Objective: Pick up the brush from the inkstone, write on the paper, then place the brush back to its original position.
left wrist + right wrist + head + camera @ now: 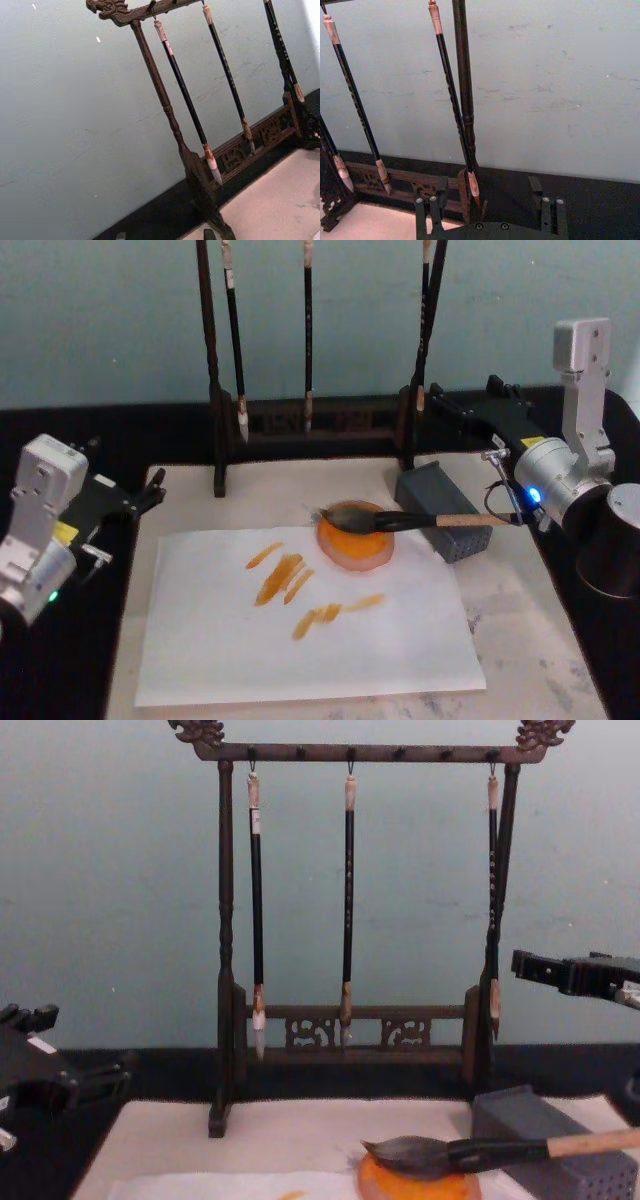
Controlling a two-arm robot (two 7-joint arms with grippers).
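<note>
While both pincers (152, 490) (437, 400) hang open and empty, the brush (400, 520) rests across inkstone (355, 540) and grey block (440, 505).

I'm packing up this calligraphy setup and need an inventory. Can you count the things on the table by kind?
Thin hanging brushes: 3
Thick brush: 1
Brush rack: 1
Orange dish: 1
Grey block: 1
White paper: 1
Cream mat: 1
Total: 9

Black table (180, 430), cream mat (540, 640), dark wooden brush stand (300, 425) at back.
</note>
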